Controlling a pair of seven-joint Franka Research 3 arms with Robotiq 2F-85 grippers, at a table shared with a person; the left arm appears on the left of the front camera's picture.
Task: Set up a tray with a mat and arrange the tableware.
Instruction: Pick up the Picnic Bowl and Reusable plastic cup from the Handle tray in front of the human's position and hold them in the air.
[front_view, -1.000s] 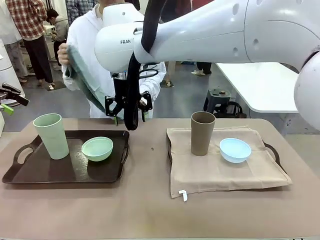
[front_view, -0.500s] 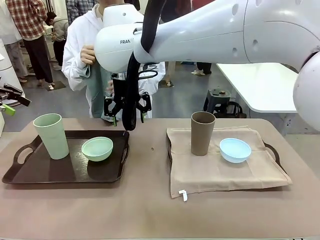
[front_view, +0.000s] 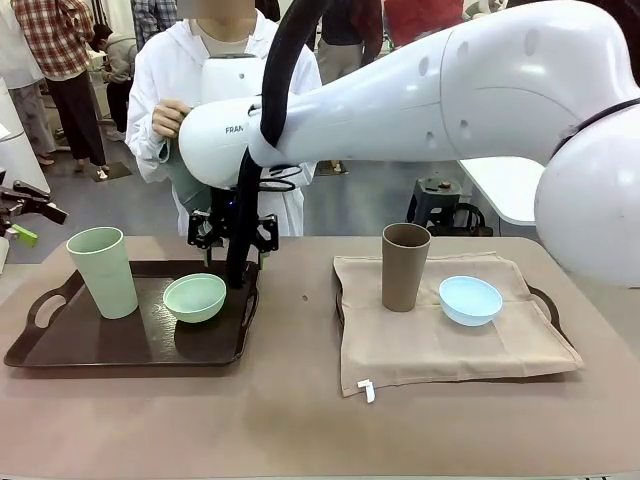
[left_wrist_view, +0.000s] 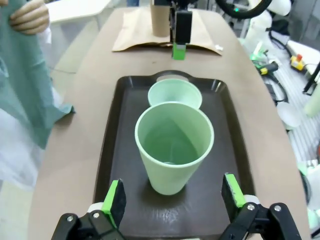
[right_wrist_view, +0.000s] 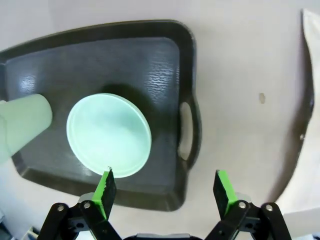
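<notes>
A pale green cup (front_view: 102, 271) and a pale green bowl (front_view: 195, 297) stand on the bare black tray (front_view: 90, 345) at the left. On the right, a brown cup (front_view: 404, 266) and a light blue bowl (front_view: 470, 300) sit on a beige mat (front_view: 440, 340) over the second tray. My right gripper (front_view: 232, 245) hangs open above the left tray's far right edge, with the green bowl (right_wrist_view: 109, 134) just beyond its left fingertip in the right wrist view. My left gripper (left_wrist_view: 173, 200) is open, higher than the green cup (left_wrist_view: 172, 150) and looking down into it. A person holds a teal cloth (left_wrist_view: 25, 75) at the far side.
The person's hand (front_view: 172, 118) grips the cloth against the body behind the left tray. Bare brown table (front_view: 300, 410) lies between the two trays and along the front edge. The left gripper (front_view: 22, 215) shows at the picture's left edge, beside the tray's handle (front_view: 45, 305).
My right arm has swung left and lower, from beyond the table to over the left tray's far right edge. The person has drawn the cloth in closer to the body.
</notes>
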